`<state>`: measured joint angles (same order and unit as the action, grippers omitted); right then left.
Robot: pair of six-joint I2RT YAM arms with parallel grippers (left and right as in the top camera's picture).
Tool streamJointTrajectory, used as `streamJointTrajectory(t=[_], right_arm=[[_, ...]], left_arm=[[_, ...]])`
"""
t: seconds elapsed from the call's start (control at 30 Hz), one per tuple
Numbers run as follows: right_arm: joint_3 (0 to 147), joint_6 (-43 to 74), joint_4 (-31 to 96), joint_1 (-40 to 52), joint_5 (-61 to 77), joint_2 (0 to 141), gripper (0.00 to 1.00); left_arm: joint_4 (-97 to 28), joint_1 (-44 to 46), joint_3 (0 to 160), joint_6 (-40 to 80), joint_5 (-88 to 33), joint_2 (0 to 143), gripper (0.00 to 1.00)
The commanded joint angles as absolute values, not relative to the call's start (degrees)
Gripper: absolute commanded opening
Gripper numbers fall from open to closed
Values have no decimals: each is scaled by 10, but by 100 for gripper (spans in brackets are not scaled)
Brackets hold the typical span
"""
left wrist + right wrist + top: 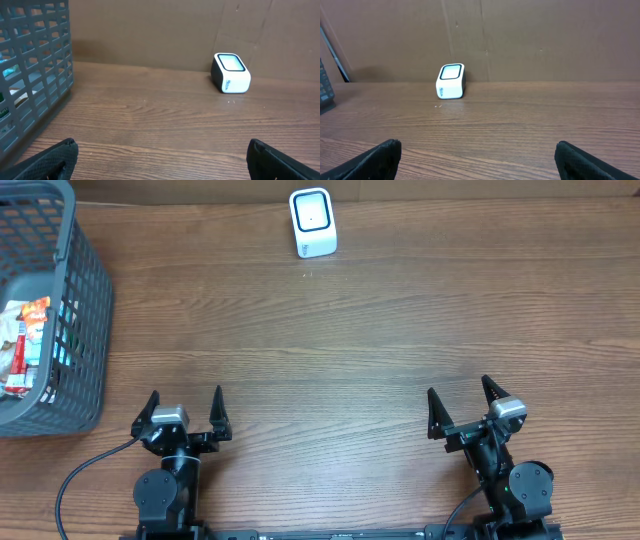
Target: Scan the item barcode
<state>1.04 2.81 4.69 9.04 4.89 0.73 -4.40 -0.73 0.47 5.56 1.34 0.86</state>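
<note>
At nine o'clock on the desk [330,330], packaged items [20,345] lie in the grey basket [88,300], not yet picked. The white scanner [312,222] stands at twelve, its window likely angled toward the arms for easy presenting. Left pincer [185,394] and right pincer [459,387] sit at six, spread wide, empty.

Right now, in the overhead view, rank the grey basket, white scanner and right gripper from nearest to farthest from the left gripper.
1. Grey basket, just to its left.
2. White scanner, ahead at the far edge.
3. Right gripper, across the near edge.
</note>
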Motion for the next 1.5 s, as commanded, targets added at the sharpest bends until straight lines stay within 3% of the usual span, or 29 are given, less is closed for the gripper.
streamJointTrajectory(t=[0.0, 0.43, 0.9, 1.13, 1.47], right_arm=[[5, 30, 44, 90, 43, 2, 100], [5, 30, 44, 90, 43, 2, 100], [5, 30, 44, 90, 43, 2, 100], [5, 30, 44, 90, 43, 2, 100], [5, 30, 44, 90, 43, 2, 100]], left_arm=[[-43, -3, 3, 45, 18, 4, 100], [-105, -3, 135, 79, -178, 4, 100], [-157, -3, 364, 82, -109, 25, 100], [-282, -3, 621, 51, -69, 191, 100], [-604, -3, 1069, -24, -25, 548, 100]])
